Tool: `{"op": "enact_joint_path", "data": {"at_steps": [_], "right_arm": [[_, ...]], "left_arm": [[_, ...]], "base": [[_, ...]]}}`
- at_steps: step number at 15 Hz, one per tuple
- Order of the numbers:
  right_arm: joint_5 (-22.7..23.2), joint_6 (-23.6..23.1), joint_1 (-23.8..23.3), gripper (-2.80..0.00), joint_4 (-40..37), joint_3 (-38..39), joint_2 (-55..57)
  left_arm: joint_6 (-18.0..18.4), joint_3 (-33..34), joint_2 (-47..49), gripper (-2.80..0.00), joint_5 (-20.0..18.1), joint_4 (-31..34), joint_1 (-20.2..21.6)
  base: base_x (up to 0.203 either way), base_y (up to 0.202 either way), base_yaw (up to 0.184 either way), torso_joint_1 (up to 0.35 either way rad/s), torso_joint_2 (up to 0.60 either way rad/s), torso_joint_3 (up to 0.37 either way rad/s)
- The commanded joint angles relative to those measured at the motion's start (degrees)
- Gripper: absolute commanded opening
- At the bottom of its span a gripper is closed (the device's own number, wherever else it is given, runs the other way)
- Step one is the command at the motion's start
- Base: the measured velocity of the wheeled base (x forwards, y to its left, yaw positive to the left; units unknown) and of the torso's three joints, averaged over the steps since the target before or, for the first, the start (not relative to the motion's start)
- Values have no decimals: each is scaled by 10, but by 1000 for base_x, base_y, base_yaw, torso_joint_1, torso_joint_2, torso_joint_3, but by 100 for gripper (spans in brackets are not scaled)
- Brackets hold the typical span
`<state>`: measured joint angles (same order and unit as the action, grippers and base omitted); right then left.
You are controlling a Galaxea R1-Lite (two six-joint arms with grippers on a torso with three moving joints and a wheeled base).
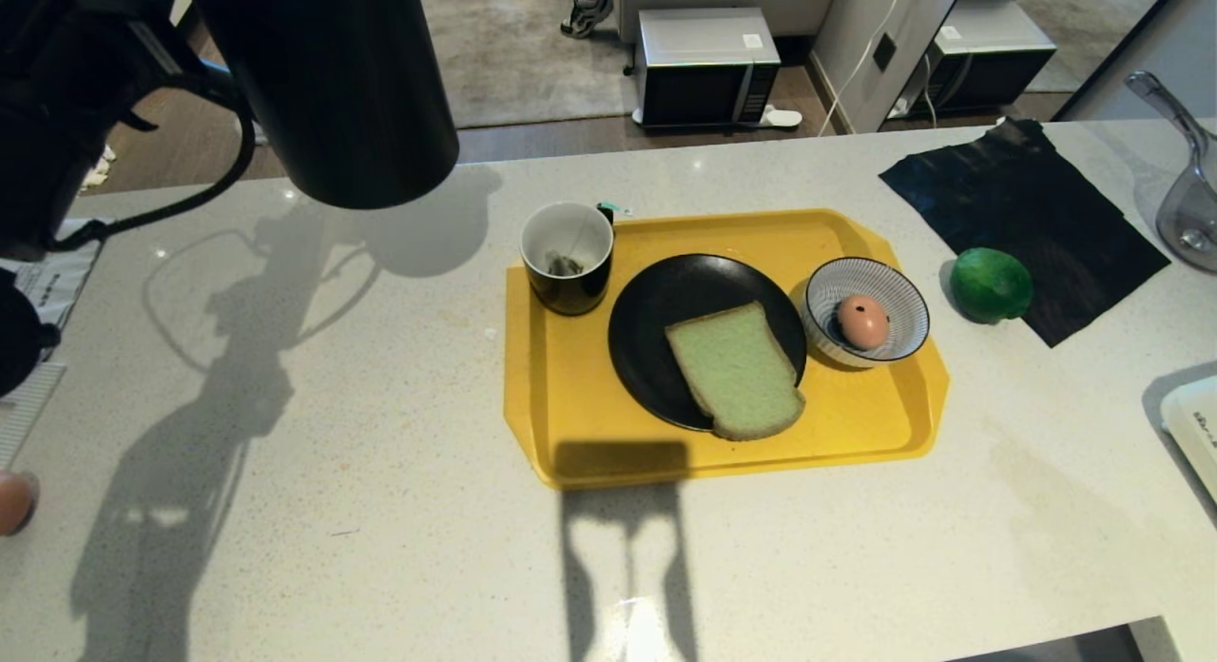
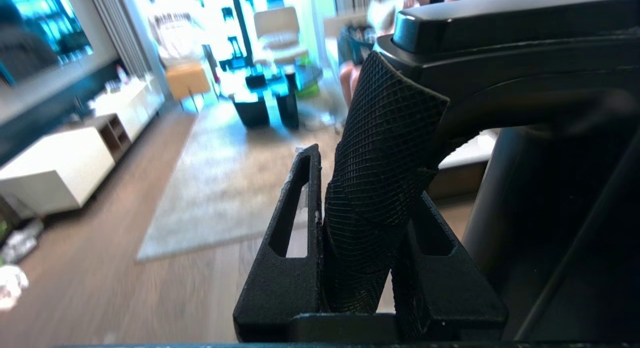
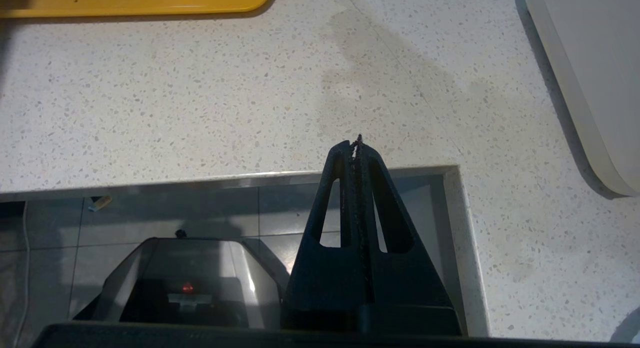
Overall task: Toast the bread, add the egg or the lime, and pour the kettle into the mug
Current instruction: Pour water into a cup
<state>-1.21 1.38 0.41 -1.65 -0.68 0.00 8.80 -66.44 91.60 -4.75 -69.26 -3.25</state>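
My left gripper [image 2: 365, 188] is shut on the textured black handle [image 2: 385, 163] of the kettle [image 1: 333, 82], which hangs high above the counter's far left, left of the tray. The black mug [image 1: 568, 256], white inside with a teabag, stands at the far left corner of the yellow tray [image 1: 570, 415]. The pale green bread [image 1: 737, 369] lies on a black plate [image 1: 666, 301]. The egg [image 1: 861, 321] sits in a blue-striped bowl [image 1: 898, 286]. The lime [image 1: 991, 283] rests on the counter, right of the tray. My right gripper [image 3: 356, 143] is shut and empty, parked over the counter's near edge.
A black cloth [image 1: 1027, 215] lies behind the lime. A clear plastic scoop [image 1: 1188, 196] and a white appliance [image 1: 1193, 434] sit at the right edge. A brown egg [image 1: 14, 500] shows at the left edge. A microwave [image 1: 705, 65] stands on the floor beyond the counter.
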Motion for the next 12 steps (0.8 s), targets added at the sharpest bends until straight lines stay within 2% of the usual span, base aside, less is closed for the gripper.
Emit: {"op": "enact_joint_path", "data": {"at_steps": [1,6,12], "right_arm": [[0,0,0,-280,0,0,0],[0,0,0,-280,0,0,1],[0,0,0,-280,0,0,1]], "left_arm": [[4,-28,-23,-280,2,13,-10],[20,-60,-69,-280,6,85,-35],[33,-72,-67,-280,8,96,-35]], "base": [[0,0,0,0,0,0],[0,0,0,0,0,0],[0,0,0,0,0,0]]}}
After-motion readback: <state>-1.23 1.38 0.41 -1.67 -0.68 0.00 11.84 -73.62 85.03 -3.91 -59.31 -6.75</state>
